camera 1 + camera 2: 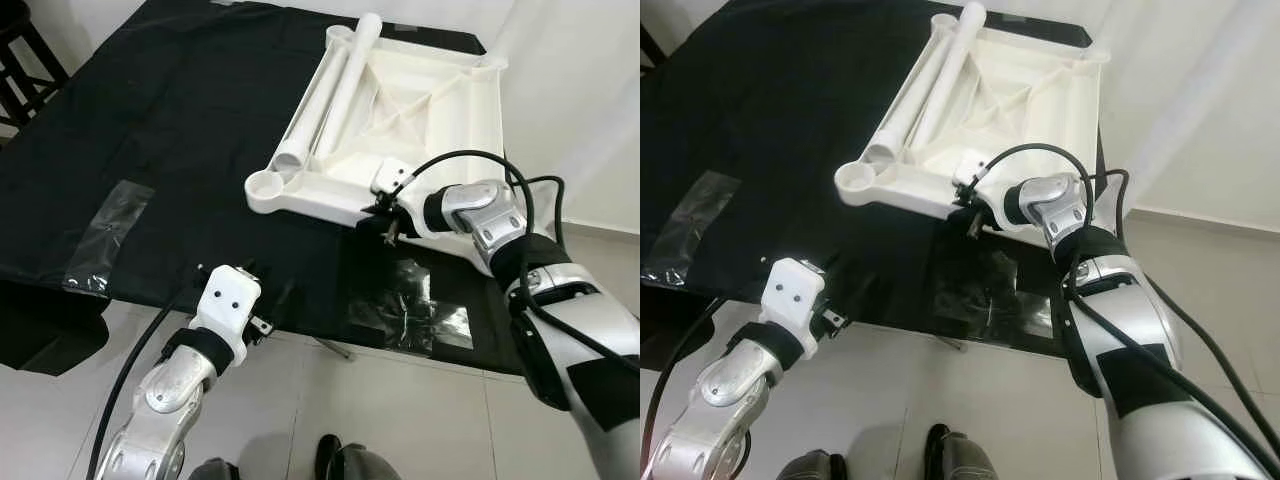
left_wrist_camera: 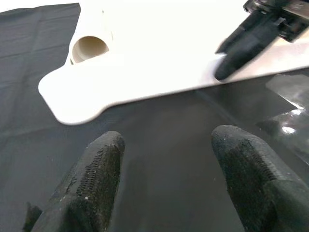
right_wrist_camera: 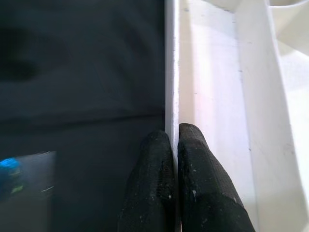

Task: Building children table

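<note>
**Right claw pinches the tabletop's rim**

Left eye view: the white upside-down tabletop (image 1: 420, 110) lies on the black cloth (image 1: 150, 130) over the desk, two white leg tubes (image 1: 335, 90) resting inside it. The right claw (image 1: 388, 222) sits at its near edge; the left claw (image 1: 262, 300) hovers by the cloth's front edge.

Left wrist view: the left claw's fingers (image 2: 91, 179) are spread above the cloth.

Right wrist view: the right claw's fingers (image 3: 149, 183) are pressed together on the tabletop's thin rim.
</note>
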You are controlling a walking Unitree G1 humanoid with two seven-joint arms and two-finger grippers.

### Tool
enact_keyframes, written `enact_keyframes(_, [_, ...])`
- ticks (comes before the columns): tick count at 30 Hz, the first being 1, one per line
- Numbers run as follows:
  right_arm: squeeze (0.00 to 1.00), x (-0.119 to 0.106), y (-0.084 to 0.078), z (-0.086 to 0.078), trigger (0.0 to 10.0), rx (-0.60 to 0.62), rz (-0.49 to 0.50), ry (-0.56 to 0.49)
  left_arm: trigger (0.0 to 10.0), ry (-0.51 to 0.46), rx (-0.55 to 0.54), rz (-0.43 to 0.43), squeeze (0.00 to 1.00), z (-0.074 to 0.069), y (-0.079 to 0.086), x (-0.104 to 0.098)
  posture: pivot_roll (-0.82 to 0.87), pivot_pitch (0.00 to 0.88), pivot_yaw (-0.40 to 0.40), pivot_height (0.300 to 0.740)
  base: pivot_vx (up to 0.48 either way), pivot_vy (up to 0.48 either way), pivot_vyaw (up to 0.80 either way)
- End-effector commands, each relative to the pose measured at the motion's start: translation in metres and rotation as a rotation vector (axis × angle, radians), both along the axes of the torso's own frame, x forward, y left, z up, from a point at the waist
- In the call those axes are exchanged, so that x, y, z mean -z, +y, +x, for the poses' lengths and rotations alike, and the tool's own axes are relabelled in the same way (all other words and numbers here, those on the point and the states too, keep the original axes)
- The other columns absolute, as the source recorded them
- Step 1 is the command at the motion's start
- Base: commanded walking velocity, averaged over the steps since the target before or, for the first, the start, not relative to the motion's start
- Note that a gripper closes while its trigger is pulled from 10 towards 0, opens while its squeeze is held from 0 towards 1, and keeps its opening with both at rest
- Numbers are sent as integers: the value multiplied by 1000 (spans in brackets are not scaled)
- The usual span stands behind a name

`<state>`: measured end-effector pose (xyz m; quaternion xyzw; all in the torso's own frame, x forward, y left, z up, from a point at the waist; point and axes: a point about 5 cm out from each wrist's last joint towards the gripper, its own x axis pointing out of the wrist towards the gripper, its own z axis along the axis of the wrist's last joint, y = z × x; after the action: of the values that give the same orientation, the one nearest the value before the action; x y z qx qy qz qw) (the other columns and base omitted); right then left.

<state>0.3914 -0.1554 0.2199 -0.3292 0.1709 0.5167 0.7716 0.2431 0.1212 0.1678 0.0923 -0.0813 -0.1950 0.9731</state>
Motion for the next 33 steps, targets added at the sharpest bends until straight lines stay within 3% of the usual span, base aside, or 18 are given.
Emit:
enact_keyframes(1, [0, 17, -7, -9, 78, -74, -77, 78, 10000, 27, 0, 10, 0, 0, -1, 6, 62, 232, -120, 740, 0, 0, 0])
enact_keyframes(7, [0, 32, -24, -28, 0, -207, -208, 146, 10000, 23, 3, 7, 0, 2, -2, 6, 51, 224, -124, 740, 0, 0, 0])
enact_keyframes(9, [0, 36, -28, -37, 0, -248, -218, 169, 10000, 21, 3, 6, 0, 3, -2, 6, 47, 222, -122, 740, 0, 0, 0])
enact_keyframes(14, [0, 36, -30, -41, 0, -276, -218, 186, 10000, 21, 4, 5, 0, 3, -2, 6, 47, 222, -122, 740, 0, 0, 0])
enact_keyframes(17, [0, 38, -22, -59, 0, -329, -160, 199, 10000, 18, 14, 7, 0, 6, -4, 6, 35, 214, -117, 740, 0, 0, 0])
enact_keyframes(18, [0, 41, -18, -65, 1294, -346, -154, 199, 10000, 17, 18, 9, 0, 6, -5, 6, 32, 211, -113, 740, 0, 0, 0])
enact_keyframes(20, [0, 45, -15, -70, 1294, -358, -154, 195, 10000, 16, 20, 10, 0, 7, -6, 6, 32, 210, -113, 740, 0, 0, 0])
enact_keyframes(21, [0, 48, -12, -71, 5137, -359, -153, 191, 10000, 15, 22, 10, 0, 7, -6, 5, 34, 210, -111, 740, 0, 0, 0])
enact_keyframes(25, [0, 52, -10, -74, 4980, -357, -155, 182, 10000, 14, 24, 10, 0, 8, -7, 5, 35, 209, -111, 740, 0, 0, 0])
enact_keyframes(26, [0, 52, -9, -75, 8706, -363, -156, 180, 10000, 13, 24, 10, 0, 8, -7, 5, 38, 209, -112, 740, 0, 0, 0])
enact_keyframes(27, [0, 53, -7, -76, 8706, -368, -158, 177, 10000, 12, 22, 10, 0, 8, -6, 5, 38, 208, -112, 740, 0, 0, 0])
enact_keyframes(28, [0, 54, -8, -75, 10000, -364, -182, 161, 10000, 12, 20, 10, 0, 8, -6, 5, 38, 208, -112, 740, 0, 0, 0])
enact_keyframes(33, [0, 54, -12, -64, 10000, -253, -266, 19, 10000, 9, 17, 9, 0, 8, -6, 5, 40, 209, -115, 740, 0, 0, 0])
